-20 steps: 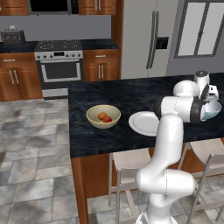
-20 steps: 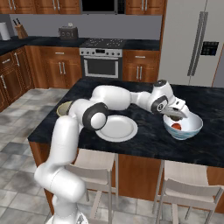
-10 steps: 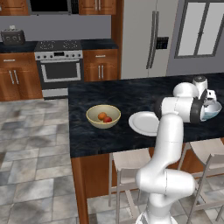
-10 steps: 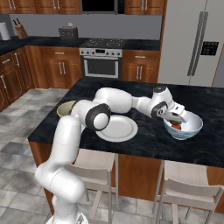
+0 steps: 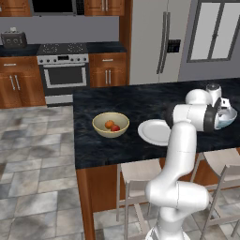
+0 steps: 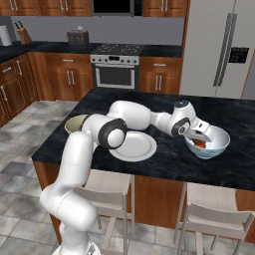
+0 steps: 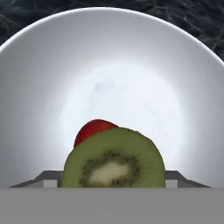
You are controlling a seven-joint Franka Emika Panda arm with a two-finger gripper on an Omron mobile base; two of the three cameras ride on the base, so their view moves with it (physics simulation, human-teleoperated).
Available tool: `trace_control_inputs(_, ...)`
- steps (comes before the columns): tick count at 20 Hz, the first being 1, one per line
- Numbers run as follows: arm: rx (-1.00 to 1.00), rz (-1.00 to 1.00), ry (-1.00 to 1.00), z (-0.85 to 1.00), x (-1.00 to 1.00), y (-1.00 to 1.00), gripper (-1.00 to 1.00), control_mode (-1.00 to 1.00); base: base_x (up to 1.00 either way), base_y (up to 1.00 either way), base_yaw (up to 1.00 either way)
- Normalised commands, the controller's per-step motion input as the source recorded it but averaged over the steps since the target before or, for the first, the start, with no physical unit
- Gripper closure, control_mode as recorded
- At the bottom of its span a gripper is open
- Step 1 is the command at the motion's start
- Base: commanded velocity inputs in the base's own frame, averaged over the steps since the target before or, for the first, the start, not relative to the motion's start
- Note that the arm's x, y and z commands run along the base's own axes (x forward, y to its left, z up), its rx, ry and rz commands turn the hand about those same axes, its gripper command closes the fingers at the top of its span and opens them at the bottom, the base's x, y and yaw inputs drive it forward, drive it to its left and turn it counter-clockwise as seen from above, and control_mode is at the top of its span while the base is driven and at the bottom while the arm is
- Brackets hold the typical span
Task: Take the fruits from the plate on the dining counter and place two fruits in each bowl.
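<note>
Hand (image 6: 199, 140) sits low in the glossy white bowl (image 7: 112, 83), clenched on a cut kiwi (image 7: 113, 158) with a green face and pale core. Smooth red fruit (image 7: 91, 128) half hidden behind it. Tan bowl (image 5: 110, 125) holds an orange and a red fruit. Flat white plate (image 6: 133, 146) on the black speckled table (image 5: 122, 101).

Green kiwi half (image 7: 113, 159) and red fruit (image 7: 92, 130) inside white bowl (image 7: 39, 87).

Red fruit (image 7: 93, 129) half hidden behind kiwi (image 7: 113, 159), claw finger tips visible either side of kiwi, grip unclear
</note>
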Motion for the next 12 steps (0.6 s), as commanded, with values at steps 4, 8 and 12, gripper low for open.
trace_control_inputs(4,0.00,0.00,0.00,-0.14,0.00,0.04,1.00,-1.00,0.00,0.00,0.00)
trace_control_inputs(8,0.00,0.00,0.00,0.00,0.00,0.00,-1.00,-1.00,0.00,0.00,0.00)
trace_control_inputs(12,0.00,0.00,0.00,0.00,0.00,0.00,-1.00,-1.00,0.00,0.00,0.00)
